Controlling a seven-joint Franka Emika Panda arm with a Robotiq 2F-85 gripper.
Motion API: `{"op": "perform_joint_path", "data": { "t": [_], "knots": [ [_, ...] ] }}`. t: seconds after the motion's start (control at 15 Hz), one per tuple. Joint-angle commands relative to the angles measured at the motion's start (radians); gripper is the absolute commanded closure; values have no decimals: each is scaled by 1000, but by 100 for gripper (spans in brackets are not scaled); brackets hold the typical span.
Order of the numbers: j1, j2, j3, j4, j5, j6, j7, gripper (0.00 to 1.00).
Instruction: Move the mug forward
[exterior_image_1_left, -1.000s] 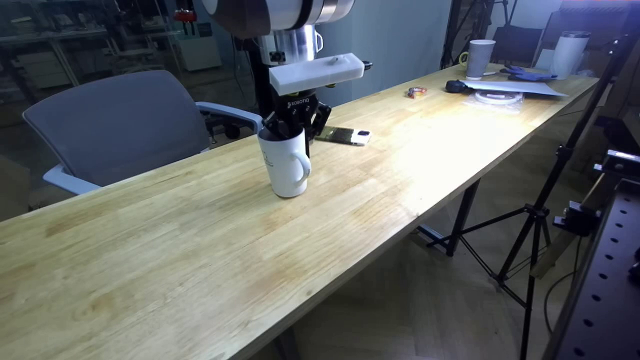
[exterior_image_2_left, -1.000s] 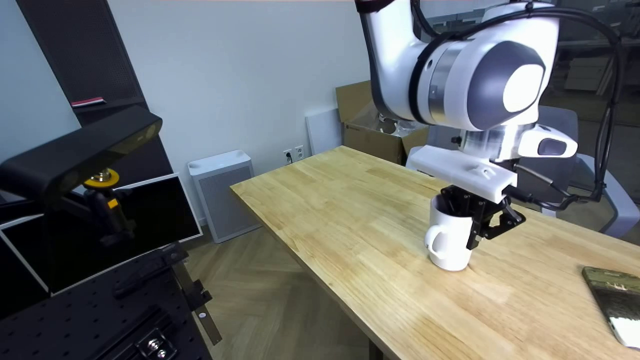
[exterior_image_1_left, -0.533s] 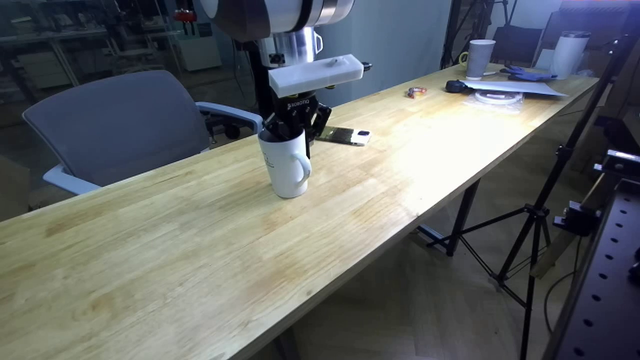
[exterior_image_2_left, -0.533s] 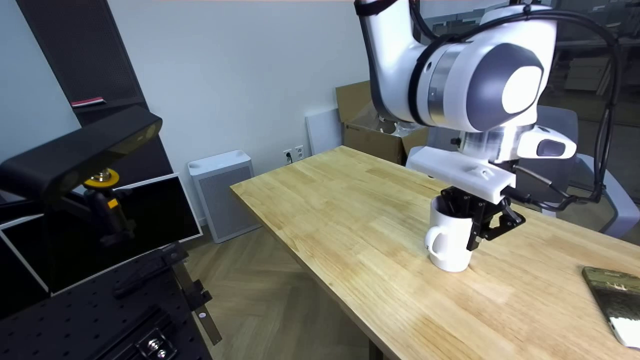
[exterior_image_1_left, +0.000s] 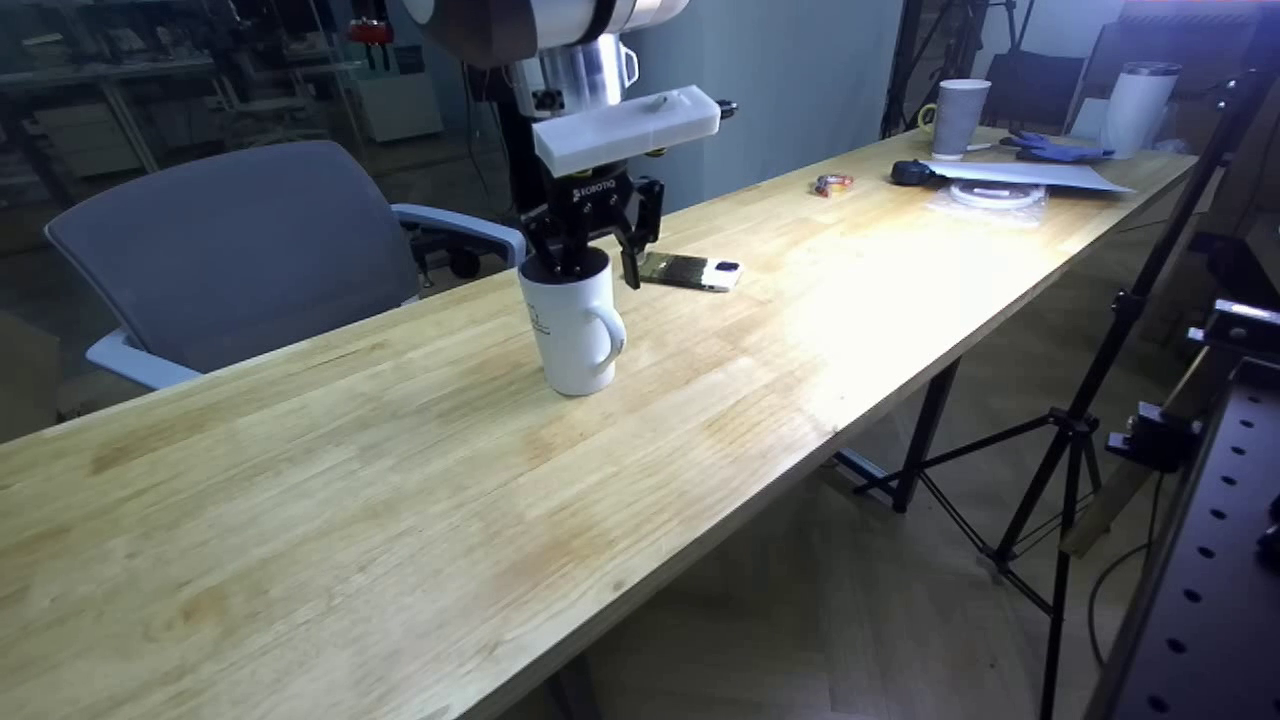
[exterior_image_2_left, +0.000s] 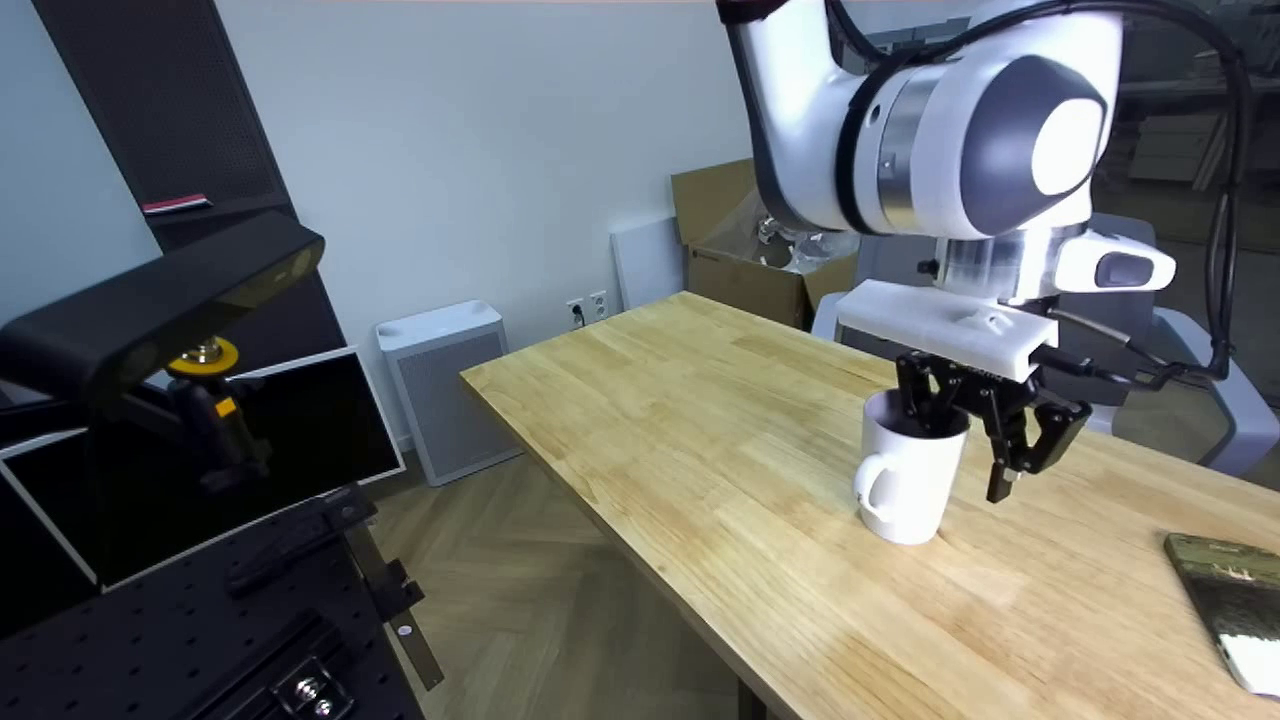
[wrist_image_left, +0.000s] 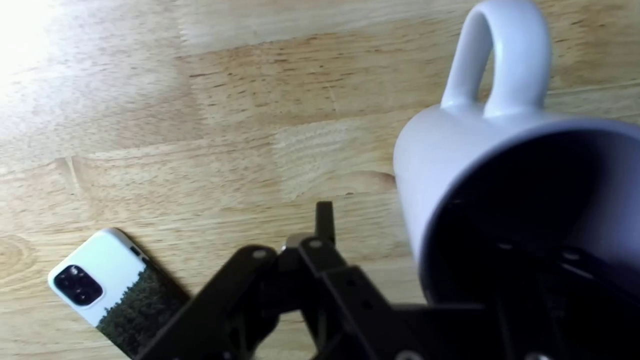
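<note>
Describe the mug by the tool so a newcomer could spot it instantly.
Start at the long wooden table, then find the black tool over it. The mug stands there, one finger inside it. Unlike the yellow-handled cup farther along, its handle is white.

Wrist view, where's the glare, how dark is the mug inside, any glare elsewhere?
Wrist view: glare whitens the table at top left; the mug is mostly dark inside. In an exterior view, a bleached patch on the table, right of the phone.
</note>
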Motion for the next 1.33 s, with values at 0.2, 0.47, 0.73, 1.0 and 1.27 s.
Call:
{"op": "perform_joint_path", "data": {
  "t": [0.2, 0.47, 0.73, 1.0, 1.27],
  "knots": [
    [42, -20, -48, 86, -70, -133, 72, 0],
    [36, -40, -41, 141, -74, -197, 71, 0],
    [26, -41, -42, 223, -83, -261, 85, 0],
    [21, -31, -50, 299, -90, -320, 109, 0],
    [20, 7, -71, 416, -108, -417, 176, 0]
  ]
}}
